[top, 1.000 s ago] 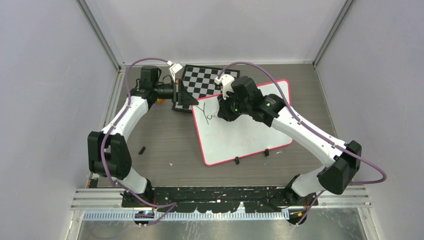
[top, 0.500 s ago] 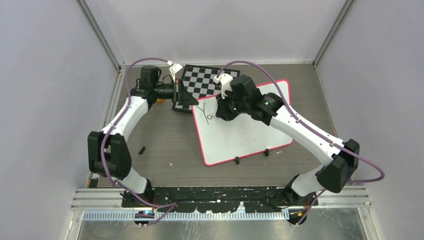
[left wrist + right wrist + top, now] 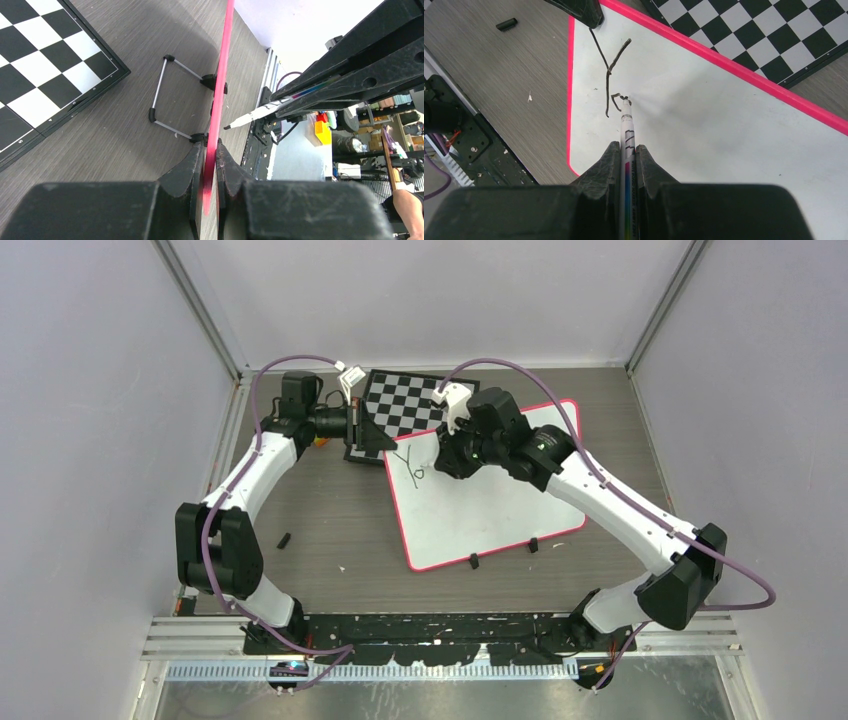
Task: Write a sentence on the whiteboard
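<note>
The whiteboard (image 3: pixel 490 505) lies tilted on the table, white with a pink frame. My left gripper (image 3: pixel 374 440) is shut on its far left corner; in the left wrist view the pink edge (image 3: pixel 220 85) runs between my jaws (image 3: pixel 210 148). My right gripper (image 3: pixel 452 461) is shut on a white marker (image 3: pixel 628 127) and holds it slanted, tip at the board (image 3: pixel 724 130). The sentence (image 3: pixel 610 75) is a black "Y" and part of a second letter by the tip; it also shows in the top view (image 3: pixel 411 466). The marker also shows in the left wrist view (image 3: pixel 255 114).
A black-and-white checkerboard (image 3: pixel 405 400) lies just beyond the whiteboard's far left corner. Two black clips (image 3: pixel 473 561) sit on the board's near edge. A small black cap (image 3: pixel 284 539) lies on the table to the left. Grey walls enclose the table.
My right gripper has risen slightly with the marker, and the stroke after the "Y" has grown. The left arm has not moved.
</note>
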You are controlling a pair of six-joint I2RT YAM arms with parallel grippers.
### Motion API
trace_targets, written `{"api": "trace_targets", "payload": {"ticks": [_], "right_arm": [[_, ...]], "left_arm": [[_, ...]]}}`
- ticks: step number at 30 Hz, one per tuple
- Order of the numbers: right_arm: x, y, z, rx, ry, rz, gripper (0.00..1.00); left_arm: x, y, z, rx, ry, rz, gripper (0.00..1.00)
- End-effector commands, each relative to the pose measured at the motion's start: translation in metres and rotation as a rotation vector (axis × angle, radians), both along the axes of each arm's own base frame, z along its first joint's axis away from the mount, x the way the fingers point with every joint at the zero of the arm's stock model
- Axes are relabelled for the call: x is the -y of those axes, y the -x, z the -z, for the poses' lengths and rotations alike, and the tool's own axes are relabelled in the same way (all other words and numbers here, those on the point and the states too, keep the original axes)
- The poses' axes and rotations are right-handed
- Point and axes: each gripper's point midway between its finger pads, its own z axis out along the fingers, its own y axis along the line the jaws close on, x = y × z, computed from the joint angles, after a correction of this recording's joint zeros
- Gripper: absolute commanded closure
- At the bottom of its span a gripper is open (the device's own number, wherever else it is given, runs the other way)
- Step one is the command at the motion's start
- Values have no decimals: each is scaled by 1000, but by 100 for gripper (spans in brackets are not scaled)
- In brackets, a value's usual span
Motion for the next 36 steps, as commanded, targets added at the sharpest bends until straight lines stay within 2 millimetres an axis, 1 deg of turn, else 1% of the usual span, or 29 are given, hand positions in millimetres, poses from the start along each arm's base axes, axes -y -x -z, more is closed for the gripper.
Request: {"api": "trace_targets", "payload": {"ticks": [1, 2, 6, 12, 18, 24, 32, 36], "right_arm": [[3, -2, -30, 78, -48, -6, 100], [2, -3, -25, 72, -40, -6, 100], [2, -7, -17, 67, -19, 2, 100], [7, -15, -14, 102, 12, 25, 100], [12, -18, -9, 112, 39, 27, 100], [19, -16, -1, 101, 53, 40, 100], [25, -3, 11, 58, 64, 24, 100], [29, -5, 7, 88, 79, 31, 100]], "left_arm": [[6, 10, -2, -11, -7, 25, 100], [6, 9, -1, -13, -8, 23, 100], [6, 10, -3, -7, -8, 21, 100], [5, 9, -3, 2, -11, 19, 100], [6, 8, -3, -1, -13, 18, 100], [6, 7, -4, -2, -14, 16, 100], [6, 7, -3, -4, -16, 16, 100], [7, 7, -2, -3, -16, 19, 100]]}}
